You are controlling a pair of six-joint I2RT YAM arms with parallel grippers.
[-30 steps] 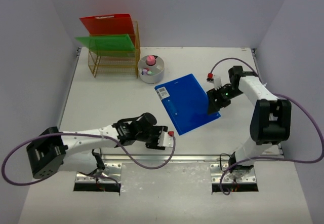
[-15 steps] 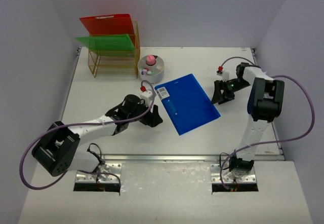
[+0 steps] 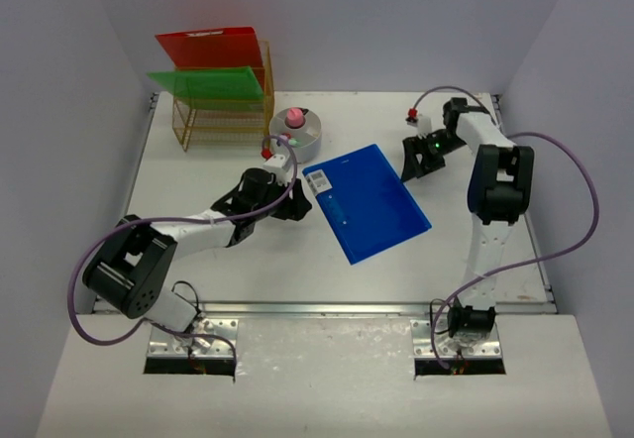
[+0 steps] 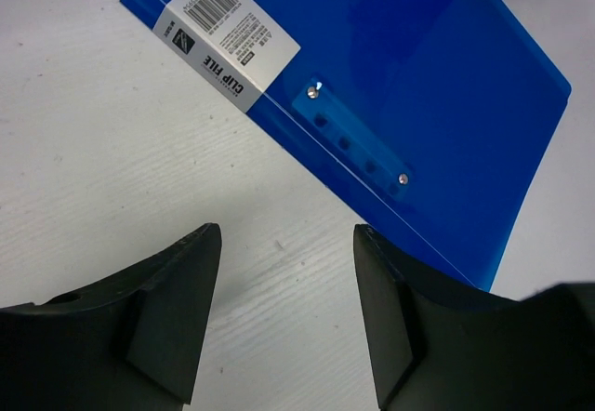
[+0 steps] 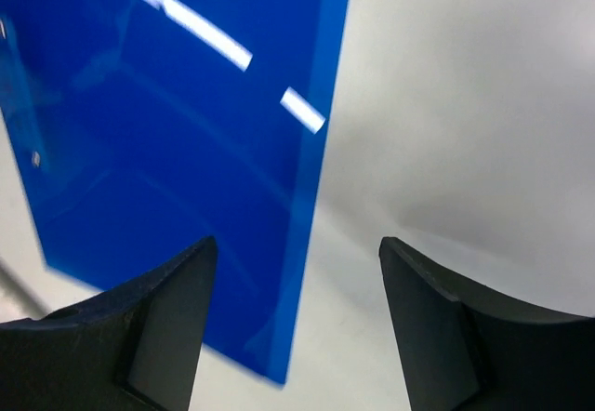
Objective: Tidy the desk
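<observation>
My left gripper (image 4: 286,234) and right gripper (image 5: 297,244) hang open and empty beside the translucent blue plastic clip file (image 3: 365,201), which lies mid large white matte desk (image 3: 198,250), unfiled by my reckoning. Far left, the gold wire rack (image 3: 223,129) holds a red plastic folder (image 3: 208,47) and a green plastic folder (image 3: 210,83).

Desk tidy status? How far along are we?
Done: red plastic file and green plastic file sit on the gold wire rack. In hand: nothing; left gripper and right gripper are open, flanking the blue clip file lying flat on the white desk. Left, probably: racking that file.
</observation>
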